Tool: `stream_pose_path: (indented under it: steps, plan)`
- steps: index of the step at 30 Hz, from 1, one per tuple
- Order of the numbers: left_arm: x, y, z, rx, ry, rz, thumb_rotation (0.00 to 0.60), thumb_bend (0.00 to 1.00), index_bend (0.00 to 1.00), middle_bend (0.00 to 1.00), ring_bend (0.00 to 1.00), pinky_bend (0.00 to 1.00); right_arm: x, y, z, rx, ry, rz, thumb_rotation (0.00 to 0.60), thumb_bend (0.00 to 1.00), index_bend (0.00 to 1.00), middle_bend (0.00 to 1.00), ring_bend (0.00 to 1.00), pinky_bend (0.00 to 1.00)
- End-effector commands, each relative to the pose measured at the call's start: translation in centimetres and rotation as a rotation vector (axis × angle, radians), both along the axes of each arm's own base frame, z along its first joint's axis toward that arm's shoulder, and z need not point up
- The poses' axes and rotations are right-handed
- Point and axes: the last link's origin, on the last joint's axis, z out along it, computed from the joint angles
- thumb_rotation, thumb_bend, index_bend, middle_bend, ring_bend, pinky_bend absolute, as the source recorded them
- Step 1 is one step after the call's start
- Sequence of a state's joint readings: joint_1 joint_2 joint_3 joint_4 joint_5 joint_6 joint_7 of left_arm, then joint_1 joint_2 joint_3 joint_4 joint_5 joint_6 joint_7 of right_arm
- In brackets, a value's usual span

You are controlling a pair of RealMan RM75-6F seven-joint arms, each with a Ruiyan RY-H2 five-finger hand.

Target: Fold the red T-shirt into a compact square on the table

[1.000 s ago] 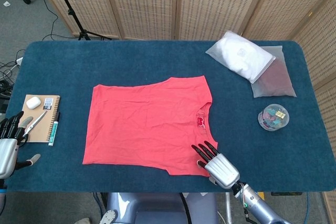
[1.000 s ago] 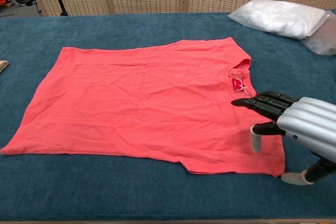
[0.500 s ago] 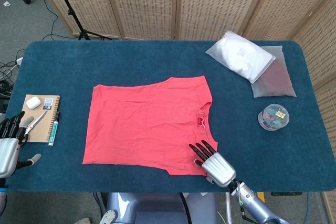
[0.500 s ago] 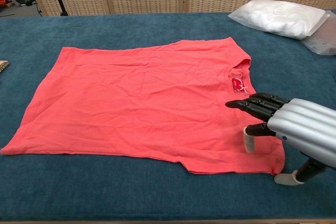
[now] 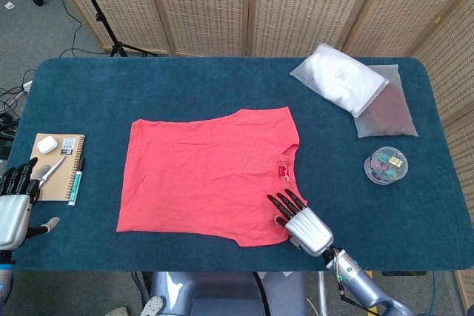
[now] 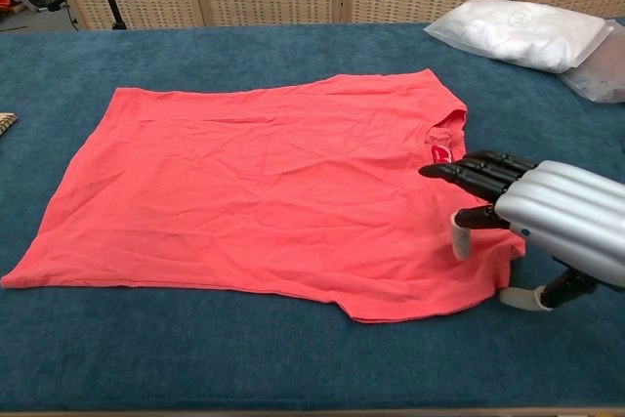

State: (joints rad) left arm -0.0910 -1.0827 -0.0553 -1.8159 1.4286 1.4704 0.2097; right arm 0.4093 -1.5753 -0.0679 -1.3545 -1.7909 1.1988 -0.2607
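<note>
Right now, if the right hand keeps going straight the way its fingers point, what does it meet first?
The right hand points up over the red T-shirt, so its fingertips would meet the shirt's fabric near the collar first; how high they sit above the cloth is unclear.

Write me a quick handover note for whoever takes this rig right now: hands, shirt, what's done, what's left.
Right hand: at the near right corner of the red T-shirt, by the collar, fingers over the cloth; whether it has gripped the edge cannot be told.
Left hand: open, holding nothing, at the table's left edge, beside the notebook.
Shirt: spread flat, unfolded, mid-table.
Done: no fold made yet.
Left: grip the corner, then make every fold down to a compact square.
</note>
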Motion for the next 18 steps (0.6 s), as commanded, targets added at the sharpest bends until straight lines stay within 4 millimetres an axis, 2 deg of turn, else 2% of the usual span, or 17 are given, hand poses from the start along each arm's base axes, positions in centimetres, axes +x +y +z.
stream_pose_path:
  steps: [1, 7, 15, 18]
  plan:
    - [-0.01, 0.0, -0.1, -0.002, 0.003, 0.002, 0.6, 0.0, 0.0, 0.0, 0.0, 0.0, -0.22, -0.03, -0.08, 0.015, 0.023, -0.002, 0.6, 0.25, 0.45, 0.0, 0.0, 0.0]
    - [-0.02, 0.04, -0.14, 0.0, 0.004, 0.004, 0.6, 0.0, 0.0, 0.0, 0.0, 0.0, -0.32, -0.22, -0.28, 0.011, 0.022, 0.003, 0.6, 0.28, 0.54, 0.0, 0.0, 0.0]
    - [0.01, 0.04, -0.37, -0.011, 0.005, -0.006, 0.6, 0.0, 0.0, 0.0, 0.0, 0.0, -0.29, -0.26, -0.52, 0.009, 0.009, 0.009, 0.6, 0.41, 0.58, 0.0, 0.0, 0.0]
    - [0.17, -0.08, -0.87, -0.036, 0.0, -0.037, 0.6, 0.0, 0.0, 0.0, 0.0, 0.0, -0.22, -0.23, -0.53, 0.01, 0.008, 0.012, 0.6, 0.41, 0.58, 0.0, 0.0, 0.0]
